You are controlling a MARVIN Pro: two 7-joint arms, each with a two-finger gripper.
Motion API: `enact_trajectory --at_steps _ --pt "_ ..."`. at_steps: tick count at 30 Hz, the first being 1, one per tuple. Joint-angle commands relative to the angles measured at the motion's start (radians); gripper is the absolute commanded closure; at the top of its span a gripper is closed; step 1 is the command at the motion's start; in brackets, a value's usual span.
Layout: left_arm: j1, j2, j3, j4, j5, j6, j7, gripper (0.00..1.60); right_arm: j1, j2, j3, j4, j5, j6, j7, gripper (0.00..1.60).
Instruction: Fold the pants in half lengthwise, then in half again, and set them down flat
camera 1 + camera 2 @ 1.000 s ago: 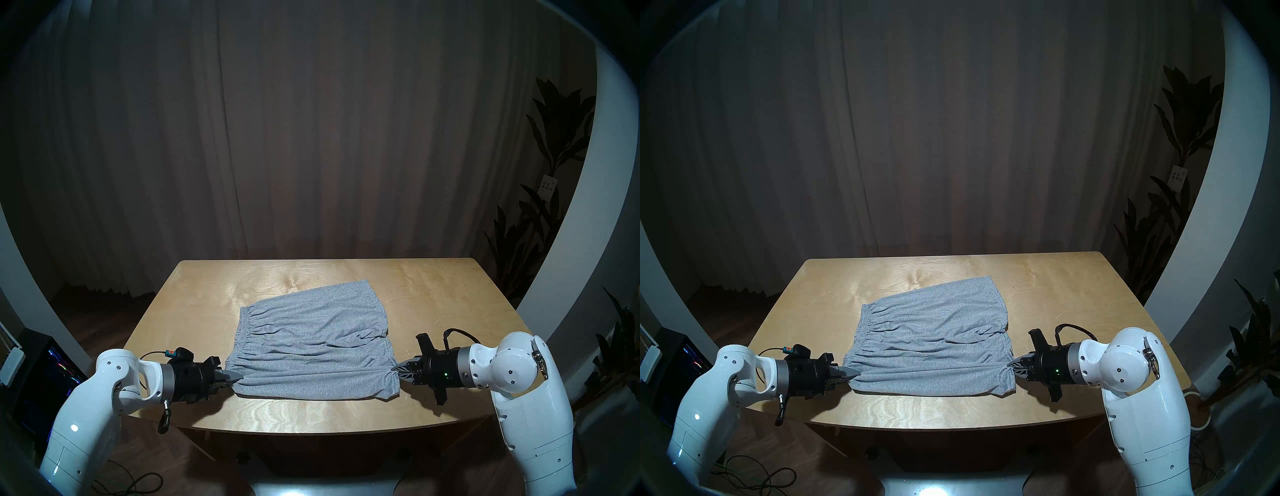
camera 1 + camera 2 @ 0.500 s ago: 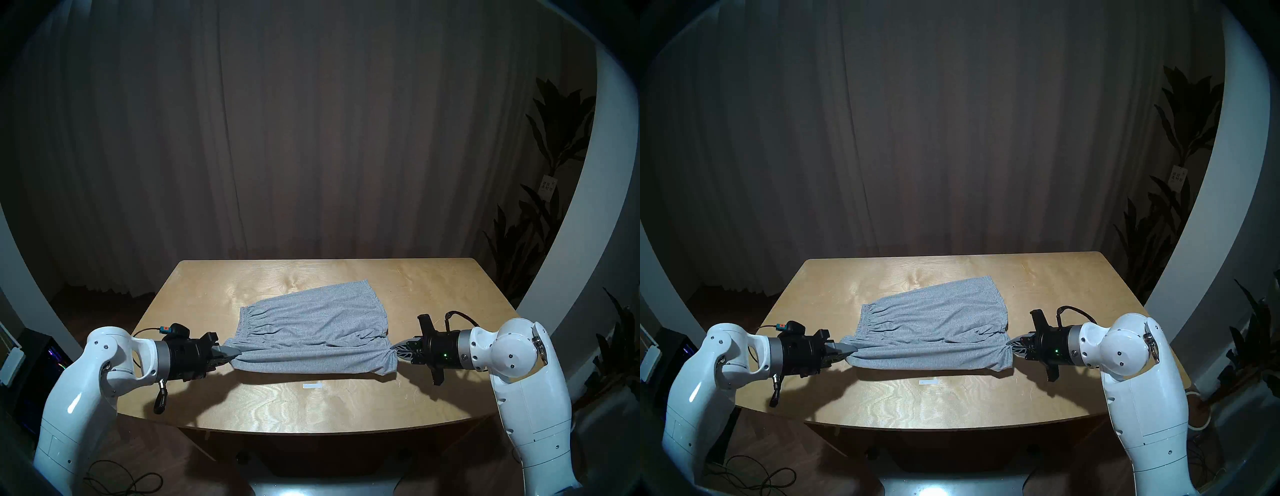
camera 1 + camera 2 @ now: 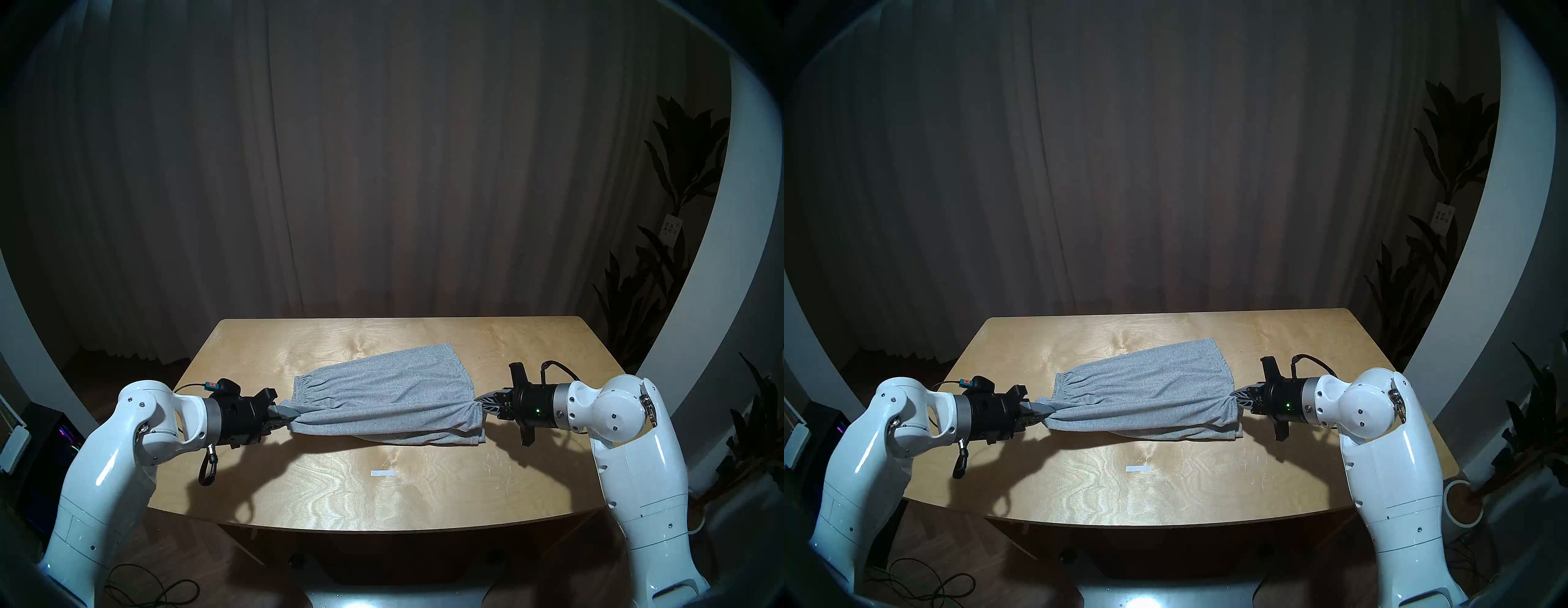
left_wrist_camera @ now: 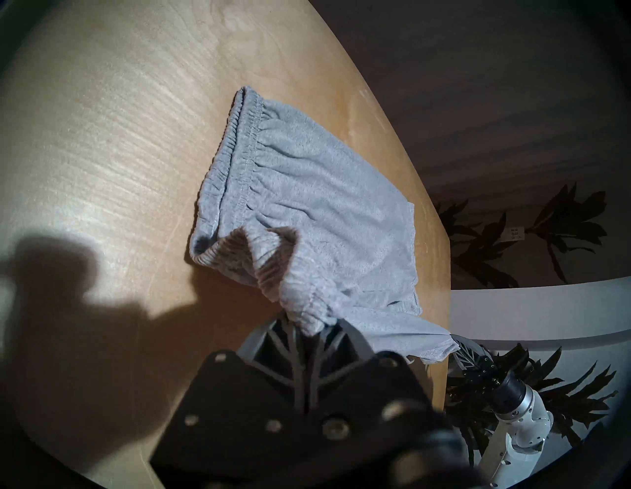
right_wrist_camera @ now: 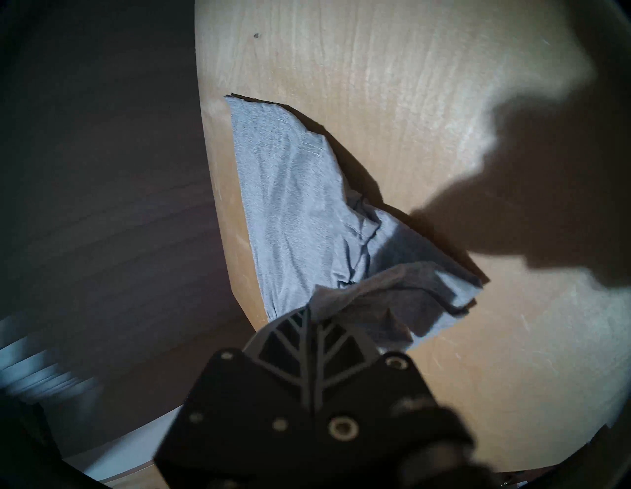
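Both grippers pinch the grey pants above the table.

The left gripper (image 3: 292,412) is closed on the waistband corner; the right gripper (image 3: 480,403) is closed on a leg hem. Between them the pants (image 3: 382,395) hang stretched, the far half resting on the table (image 3: 424,496).

Dim room, hard shadows, fisheye vignette

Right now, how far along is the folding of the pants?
Done: both near corners are gripped, the left gripper on the waistband end, the right gripper on the hem end. In hand: the near edge of the pants hangs lifted off the table; the far half lies flat. Left: finishing the first fold, the second fold, laying flat.
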State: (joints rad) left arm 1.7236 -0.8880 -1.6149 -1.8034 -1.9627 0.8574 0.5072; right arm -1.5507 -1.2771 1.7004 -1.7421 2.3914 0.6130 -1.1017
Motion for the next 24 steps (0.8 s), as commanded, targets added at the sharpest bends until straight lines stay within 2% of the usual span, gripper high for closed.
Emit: enact_trajectory --at_steps 1,4,5,12,24 --pt "-0.118 -0.005 0.016 0.023 0.006 -0.016 0.019 1.60 0.119 -0.015 -0.009 0.042 -0.032 0.014 0.061 1.60" --pt "-0.128 -0.001 0.018 0.024 0.010 -0.022 0.028 1.60 0.129 -0.014 -0.015 0.054 -0.050 0.020 0.083 1.60" --pt "-0.152 -0.004 0.030 0.041 0.010 -0.020 0.040 1.60 0.152 -0.015 -0.022 0.080 -0.056 0.029 0.079 1.60" --pt "-0.219 -0.017 0.062 0.067 0.023 -0.047 0.104 1.60 0.171 -0.026 -0.043 0.120 -0.091 0.047 0.113 1.60" --pt "-0.328 -0.052 0.115 0.145 0.044 -0.058 0.182 1.60 0.269 -0.055 -0.072 0.225 -0.163 0.048 0.180 1.60"
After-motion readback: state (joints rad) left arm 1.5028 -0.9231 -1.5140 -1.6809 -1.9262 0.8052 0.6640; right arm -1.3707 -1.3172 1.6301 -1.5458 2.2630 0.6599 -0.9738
